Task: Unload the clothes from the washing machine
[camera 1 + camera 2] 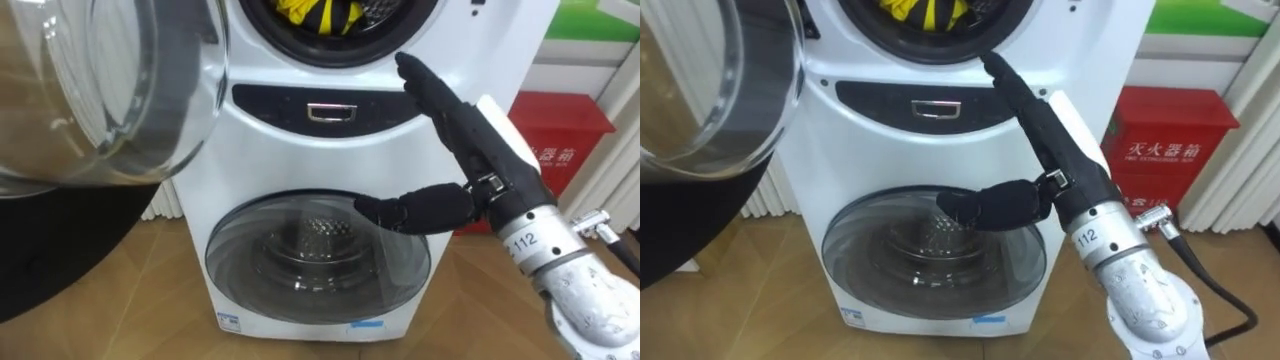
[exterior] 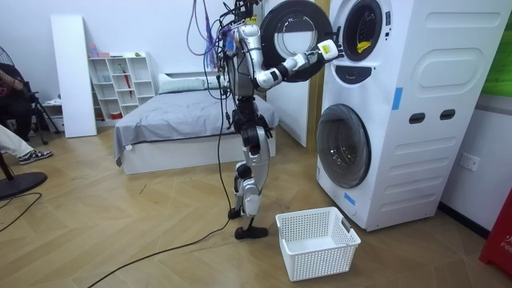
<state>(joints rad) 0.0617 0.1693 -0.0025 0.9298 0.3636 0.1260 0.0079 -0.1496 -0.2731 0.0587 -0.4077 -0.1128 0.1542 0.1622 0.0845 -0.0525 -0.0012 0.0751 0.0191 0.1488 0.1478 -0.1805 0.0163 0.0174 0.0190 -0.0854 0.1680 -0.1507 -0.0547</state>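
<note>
Right robot hand is pointing, fingers straight and released, at the upper drum rim of the washing machine; yellow-and-black clothes are lying inside, round door hanging open leftward, blue label below.

the yellow and black clothes in the upper drum are cut off by the top edge (the open door likewise by the left edge).

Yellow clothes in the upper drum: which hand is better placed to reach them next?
Right, likely. The right hand is raised with straight fingers, its tips at the lower rim of the open drum, just below the yellow clothes.
</note>
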